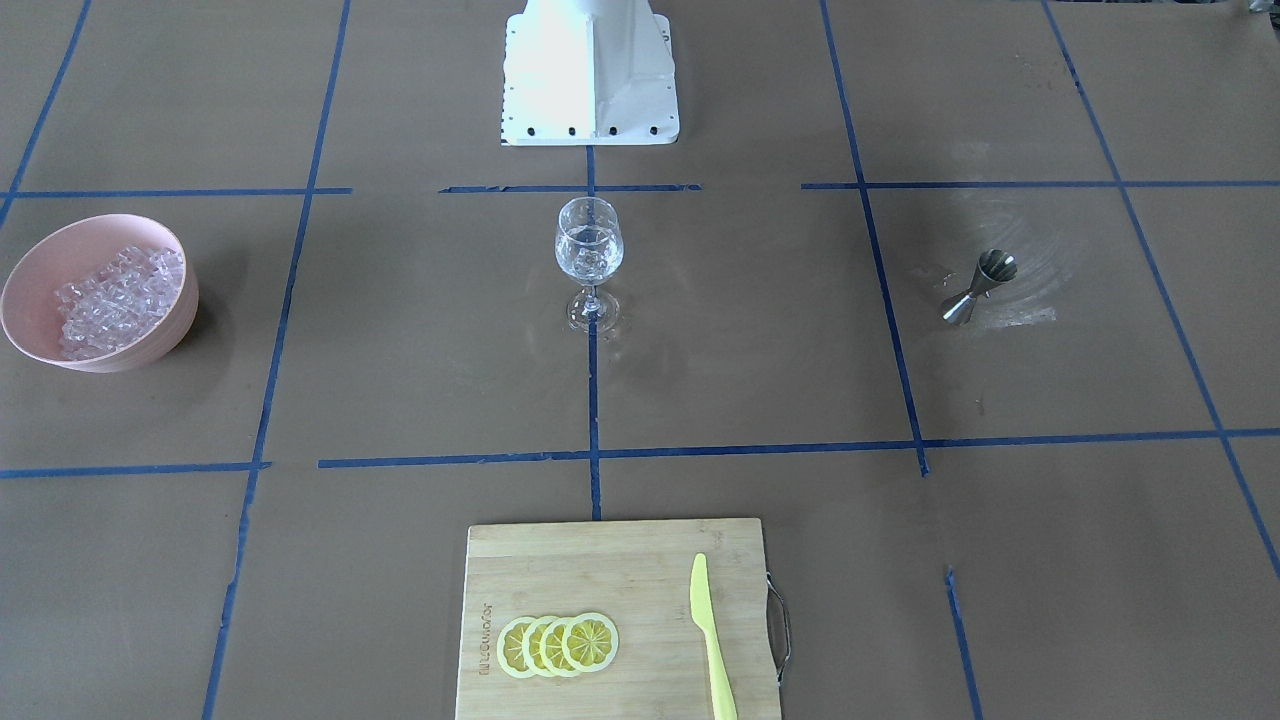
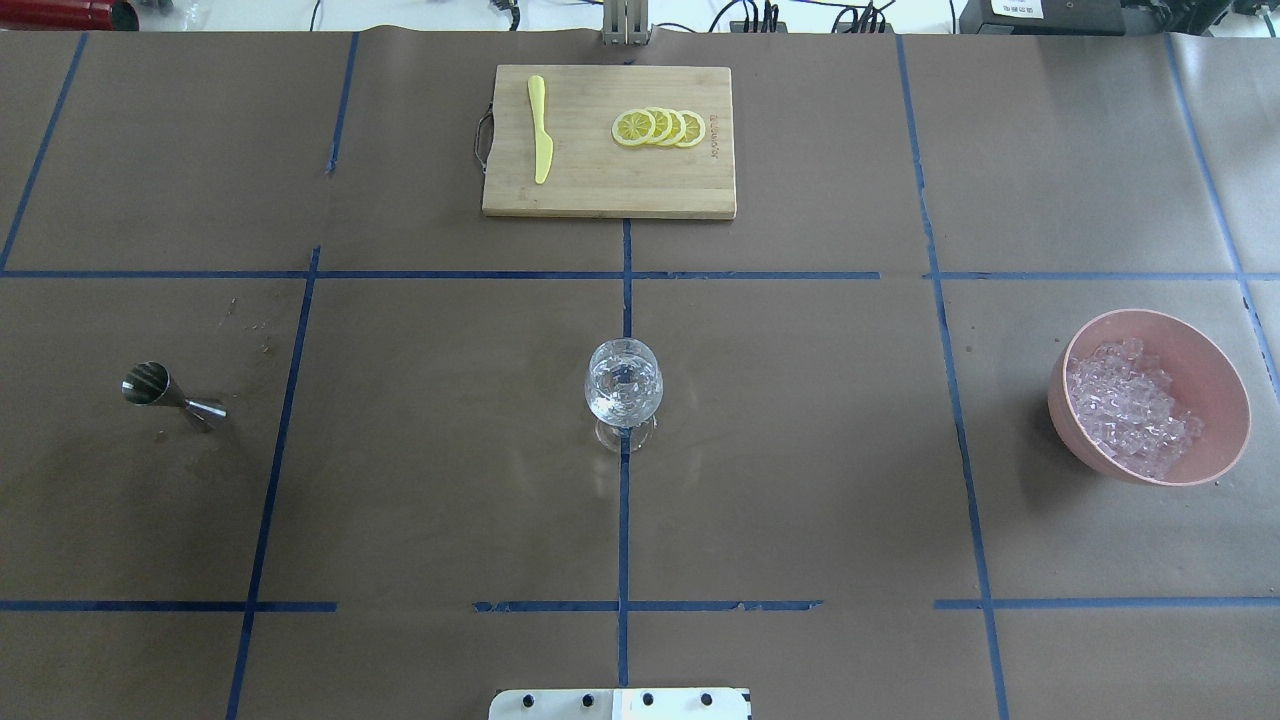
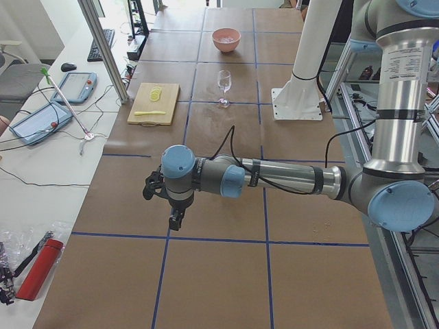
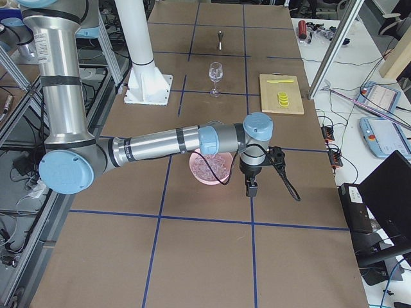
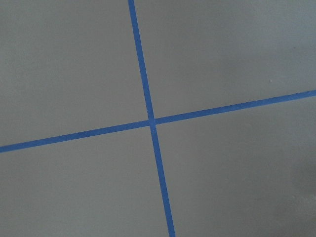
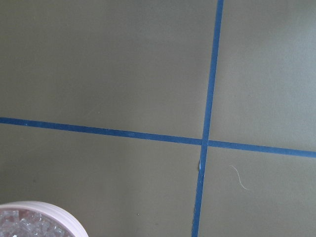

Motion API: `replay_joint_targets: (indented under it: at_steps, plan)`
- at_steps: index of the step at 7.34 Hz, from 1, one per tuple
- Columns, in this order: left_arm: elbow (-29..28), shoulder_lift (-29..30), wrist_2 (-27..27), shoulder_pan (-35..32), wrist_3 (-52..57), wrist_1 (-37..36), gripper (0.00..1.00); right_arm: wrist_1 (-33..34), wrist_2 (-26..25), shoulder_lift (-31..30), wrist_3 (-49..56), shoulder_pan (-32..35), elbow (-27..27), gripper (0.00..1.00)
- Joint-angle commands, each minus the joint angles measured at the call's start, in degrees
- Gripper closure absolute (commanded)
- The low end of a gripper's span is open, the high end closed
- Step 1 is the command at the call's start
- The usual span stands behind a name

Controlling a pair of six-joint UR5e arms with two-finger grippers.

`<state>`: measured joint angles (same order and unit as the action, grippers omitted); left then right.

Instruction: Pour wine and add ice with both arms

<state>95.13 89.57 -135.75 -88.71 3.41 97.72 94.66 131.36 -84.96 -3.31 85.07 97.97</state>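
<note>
A clear wine glass (image 1: 589,255) stands upright at the table's middle (image 2: 623,390); something clear glints in its bowl. A pink bowl (image 1: 150,340) full of ice (image 1: 115,300) sits on the robot's right (image 2: 1130,405). A steel jigger (image 1: 978,287) stands on the robot's left (image 2: 172,392). My left gripper (image 3: 176,221) hangs over bare table at the left end, seen only in the exterior left view. My right gripper (image 4: 250,187) hangs just beyond the bowl (image 4: 200,174), seen only in the exterior right view. I cannot tell whether either gripper is open or shut. The bowl's rim shows in the right wrist view (image 6: 54,210).
A wooden cutting board (image 1: 600,570) lies at the far edge with lemon slices (image 1: 558,643) and a yellow knife (image 1: 712,640) on it. The white pedestal (image 1: 590,75) stands on the near side of the glass. Blue tape lines grid the brown table.
</note>
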Motion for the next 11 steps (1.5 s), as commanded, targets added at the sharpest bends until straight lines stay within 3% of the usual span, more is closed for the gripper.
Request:
replay_joint_targets:
  at_steps: [1, 5, 11]
  plan:
    - [0.31, -0.28, -0.65, -0.06, -0.07, 2.22, 0.00, 0.34, 0.22, 0.24, 0.15, 0.00, -0.14, 0.00]
    - [1.45, -0.36, -0.04, -0.14, 0.02, 2.12, 0.00, -0.01, 3.63, -0.47, -0.65, 0.00, -0.50, 0.00]
    - [-0.39, -3.09, -0.30, 0.12, -0.07, 2.74, 0.00, -0.27, 3.64, -2.22, -0.73, 0.00, 0.82, 0.00]
